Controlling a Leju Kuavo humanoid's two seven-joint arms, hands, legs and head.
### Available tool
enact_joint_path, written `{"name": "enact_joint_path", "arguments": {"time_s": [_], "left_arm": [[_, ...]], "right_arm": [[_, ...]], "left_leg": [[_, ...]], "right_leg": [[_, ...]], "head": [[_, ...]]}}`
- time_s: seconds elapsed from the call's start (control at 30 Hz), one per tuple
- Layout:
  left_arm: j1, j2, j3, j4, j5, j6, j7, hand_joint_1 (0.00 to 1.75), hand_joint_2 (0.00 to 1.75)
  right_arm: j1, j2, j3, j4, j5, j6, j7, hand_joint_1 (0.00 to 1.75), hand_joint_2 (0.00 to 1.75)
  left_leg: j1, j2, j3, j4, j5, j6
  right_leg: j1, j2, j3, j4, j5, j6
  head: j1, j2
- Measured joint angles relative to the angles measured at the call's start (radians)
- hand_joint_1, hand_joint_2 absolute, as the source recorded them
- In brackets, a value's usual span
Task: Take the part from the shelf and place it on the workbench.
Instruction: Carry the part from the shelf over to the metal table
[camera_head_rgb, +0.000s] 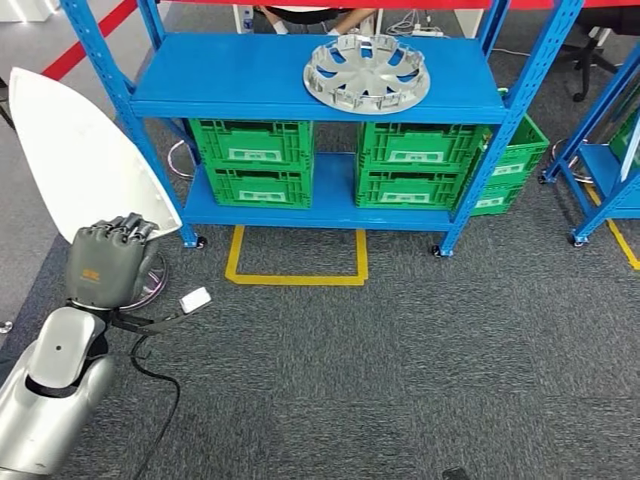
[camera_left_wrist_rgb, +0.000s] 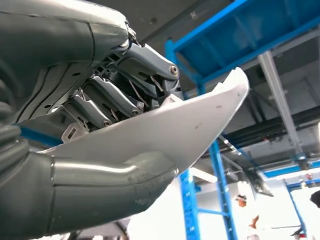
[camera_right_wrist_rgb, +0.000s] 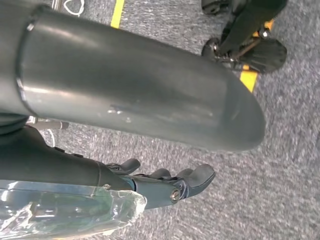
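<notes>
Head view: left robot hand (camera_head_rgb: 106, 262) grasps white part (camera_head_rgb: 79, 150) by lower edge, long axis rising up-left, off blue shelf (camera_head_rgb: 249, 75). Right robot hand (camera_right_wrist_rgb: 166, 182) released, hangs over carpet. Surface out of sight.

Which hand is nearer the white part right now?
Left. The left hand grips the white part; the right hand hangs open over the carpet, apart from it.
</notes>
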Motion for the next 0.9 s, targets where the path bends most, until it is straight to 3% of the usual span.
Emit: {"name": "enact_joint_path", "arguments": {"time_s": [0.03,0.1,0.17,0.2,0.23,0.27,0.3,0.33,0.4,0.47,0.53,0.57,0.6,0.67,0.7,0.73,0.77,0.8,0.83,0.9], "left_arm": [[-0.001,0.0,-0.001,0.0,0.0,0.0,0.0,1.75,1.75],[-0.004,-0.002,-0.002,0.0,0.002,-0.001,0.0,1.75,1.75],[-0.006,-0.002,-0.002,0.001,0.005,-0.001,0.0,1.75,1.75],[-0.006,-0.002,-0.002,0.001,0.006,-0.001,0.0,1.75,1.75],[-0.006,-0.002,-0.003,0.002,0.007,-0.001,0.0,1.75,1.75],[-0.006,-0.002,-0.003,0.003,0.007,-0.001,0.0,1.75,1.75],[-0.006,-0.002,-0.004,0.004,0.008,-0.002,0.0,1.75,1.75],[-0.006,-0.003,-0.004,0.005,0.008,-0.002,0.0,1.75,1.75],[-0.007,-0.003,-0.004,0.006,0.009,-0.002,0.0,1.75,1.75],[-0.009,-0.004,-0.004,0.006,0.016,-0.002,-0.001,1.75,1.75],[-0.008,-0.005,-0.004,0.008,0.048,-0.006,-0.009,1.75,1.75],[-0.006,-0.005,-0.004,0.008,0.071,-0.01,-0.016,1.75,1.75],[-0.003,-0.006,-0.003,0.009,0.09,-0.014,-0.021,1.75,1.75],[-0.001,-0.005,-0.001,0.01,0.109,-0.018,-0.025,1.75,1.75],[-0.001,-0.005,0.0,0.011,0.113,-0.019,-0.026,1.75,1.75],[0.001,-0.006,0.0,0.012,0.117,-0.02,-0.026,1.75,1.75],[0.003,-0.006,0.0,0.012,0.122,-0.022,-0.027,1.75,1.75],[0.004,-0.006,0.001,0.012,0.127,-0.023,-0.027,1.75,1.75],[0.005,-0.006,0.003,0.012,0.131,-0.025,-0.027,1.75,1.75],[0.003,-0.006,0.008,0.012,0.136,-0.026,-0.027,1.75,1.75]], "right_arm": [[0.001,0.0,0.0,0.0,0.0,0.0,0.0,0.0,0.0],[0.001,0.0,0.0,0.001,0.001,0.0,0.0,0.0,0.0],[0.001,0.0,0.0,0.001,0.003,0.0,0.0,0.0,0.0],[0.001,0.0,0.0,0.001,0.004,0.0,0.0,0.0,0.0],[0.001,0.0,0.0,0.001,0.005,0.0,0.0,0.0,0.0],[0.0,0.0,0.0,0.001,0.005,0.0,0.0,0.0,0.0],[-0.001,0.0,-0.001,0.001,0.006,0.0,0.0,0.0,0.0],[-0.002,0.0,-0.001,0.0,0.007,0.0,-0.001,0.0,0.0],[-0.007,0.0,-0.001,0.0,0.01,-0.002,-0.001,0.0,0.0],[-0.008,0.0,-0.001,0.0,0.011,-0.003,-0.002,0.0,0.0],[-0.007,-0.001,-0.003,0.0,0.012,-0.004,-0.002,0.0,0.0],[-0.006,-0.001,-0.004,0.0,0.012,-0.005,-0.002,0.0,0.0],[-0.005,-0.001,-0.006,0.001,0.012,-0.005,-0.002,0.0,0.0],[-0.003,-0.001,-0.008,0.001,0.012,-0.005,-0.002,0.0,0.0],[-0.002,-0.001,-0.008,0.001,0.012,-0.005,-0.002,0.0,0.0],[-0.001,-0.001,-0.009,0.001,0.012,-0.005,-0.002,0.0,0.0],[0.0,-0.001,-0.009,0.001,0.012,-0.005,-0.002,0.0,0.0],[0.0,-0.001,-0.009,0.001,0.012,-0.005,-0.002,0.0,0.0],[0.001,-0.001,-0.009,0.001,0.012,-0.005,-0.002,0.0,0.0],[0.001,-0.001,-0.01,0.001,0.013,-0.006,-0.002,0.0,0.0]], "left_leg": [[0.0,0.002,-0.007,-0.003,0.008,0.01],[0.002,0.005,-0.026,-0.009,0.029,0.03],[-0.002,0.006,-0.053,-0.008,0.051,0.038],[-0.005,0.006,-0.068,-0.008,0.063,0.039],[-0.007,0.006,-0.083,-0.008,0.075,0.04],[-0.01,0.006,-0.099,-0.008,0.088,0.039],[-0.012,0.005,-0.114,-0.008,0.101,0.038],[-0.014,0.005,-0.127,-0.007,0.113,0.037],[-0.016,0.004,-0.144,-0.007,0.137,0.029],[-0.013,0.006,-0.148,-0.013,0.158,0.016],[-0.006,0.006,-0.152,-0.019,0.164,0.003],[-0.004,0.005,-0.157,-0.01,0.139,-0.003],[-0.003,0.004,-0.166,0.018,0.093,-0.007],[-0.001,0.004,-0.189,0.132,-0.02,-0.014],[-0.001,0.004,-0.199,0.2,-0.05,-0.017],[0.0,0.004,-0.202,0.252,-0.05,-0.02],[0.0,0.004,-0.193,0.276,-0.03,-0.021],[0.0,0.004,-0.166,0.261,-0.002,-0.021],[0.0,0.004,-0.12,0.21,0.019,-0.02],[-0.002,0.004,-0.018,0.073,0.013,-0.012]], "right_leg": [[-0.001,0.001,-0.008,0.007,-0.009,0.006],[-0.004,0.003,-0.036,0.068,-0.077,0.015],[-0.004,0.004,-0.07,0.193,-0.17,0.02],[-0.005,0.004,-0.078,0.248,-0.193,0.021],[-0.005,0.004,-0.075,0.281,-0.194,0.02],[-0.005,0.004,-0.057,0.282,-0.173,0.018],[-0.005,0.004,-0.021,0.25,-0.142,0.014],[-0.004,0.005,0.028,0.191,-0.121,0.009],[0.001,0.006,0.134,0.044,-0.127,-0.002],[0.01,0.008,0.174,-0.032,-0.147,-0.01],[0.014,0.006,0.156,-0.037,-0.13,-0.026],[0.013,0.004,0.147,-0.039,-0.118,-0.036],[0.011,0.002,0.136,-0.042,-0.104,-0.044],[0.01,0.0,0.113,-0.041,-0.078,-0.05],[0.011,0.0,0.101,-0.04,-0.066,-0.05],[0.011,0.0,0.088,-0.039,-0.055,-0.049],[0.01,0.0,0.074,-0.036,-0.045,-0.047],[0.01,0.0,0.06,-0.033,-0.036,-0.045],[0.009,0.0,0.048,-0.028,-0.031,-0.041],[0.011,0.0,0.031,-0.016,-0.024,-0.034]], "head": [[0.001,0.0],[0.006,0.0],[0.011,0.0],[0.012,0.0],[0.012,0.0],[0.012,0.0],[0.013,0.0],[0.012,0.0],[0.011,0.0],[0.013,0.0],[0.016,0.0],[0.015,0.0],[0.012,0.0],[0.007,0.0],[0.007,0.0],[0.007,0.0],[0.007,0.0],[0.007,0.0],[0.006,0.0],[0.007,0.0]]}}
